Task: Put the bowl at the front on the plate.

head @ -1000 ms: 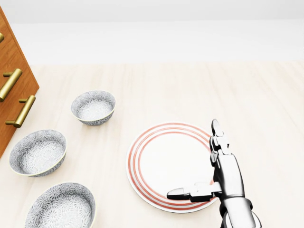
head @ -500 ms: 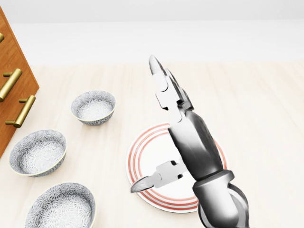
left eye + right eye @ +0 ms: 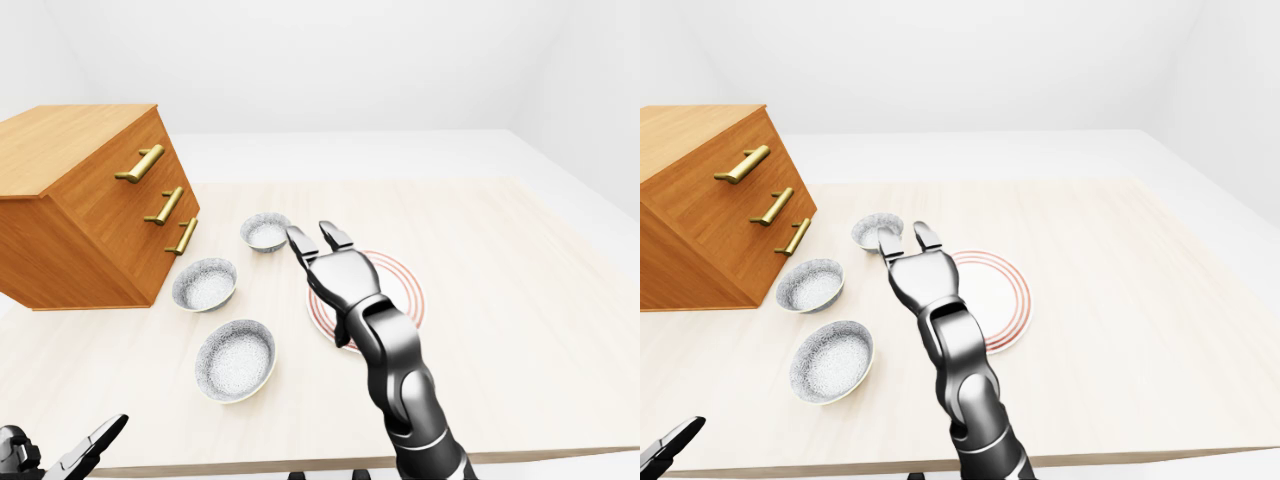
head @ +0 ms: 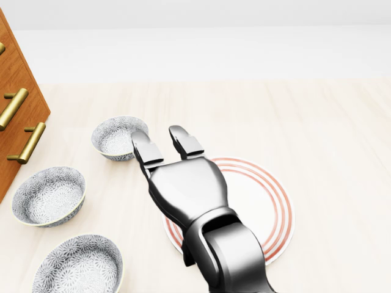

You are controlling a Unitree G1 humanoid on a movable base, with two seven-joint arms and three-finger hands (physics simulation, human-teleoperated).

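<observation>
In the head view the right robot hand point(image 4: 186, 186) and its arm hide the plate's point(image 4: 266, 204) left half, and the arm runs off the bottom edge, as does the nearest bowl point(image 4: 78, 267). The chest point(image 4: 15, 107) is cut by the left edge. The left robot hand point(image 3: 75, 455) is partly visible in the left-eye view's corner — its fingers are spread apart.

Reaches the right arm point(image 4: 229, 256) up from the head view's bottom edge, right hand point(image 4: 183, 186) back-up, 2 fingers point(image 4: 142, 148) straight and parted, gripping nothing. Holds the left hand point(image 3: 70, 457) low at the left-eye view's bottom-left corner, mostly cropped.
</observation>
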